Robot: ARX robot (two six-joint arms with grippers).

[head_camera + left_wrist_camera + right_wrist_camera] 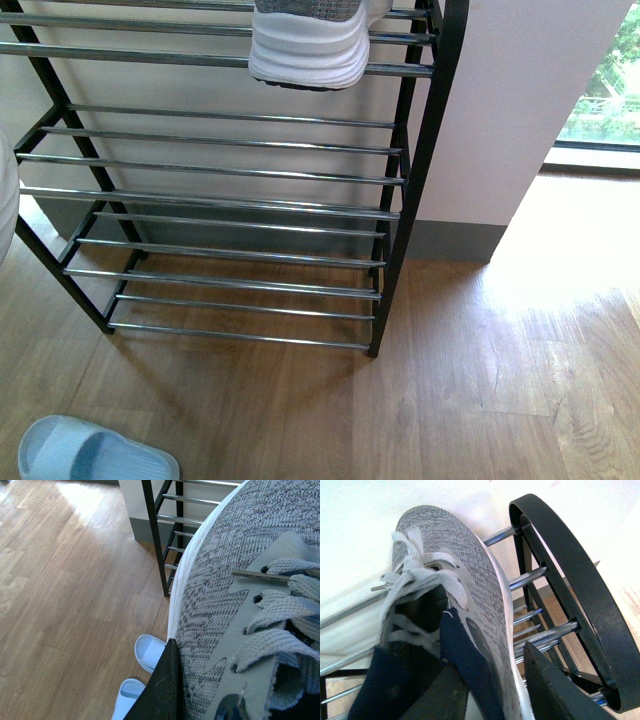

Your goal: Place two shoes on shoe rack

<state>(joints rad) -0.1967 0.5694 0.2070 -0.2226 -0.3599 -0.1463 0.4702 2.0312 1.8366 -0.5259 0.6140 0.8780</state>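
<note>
On the top bars of the shoe rack (230,172), the right gripper (487,665) clamps the side of a grey sneaker (465,565); the left gripper (197,680) holds the other sneaker (235,545)

Atop shoe rack (240,336), grey sneaker (310,45) heel; pale blue slide (90,452) on floor (480,380).
</note>
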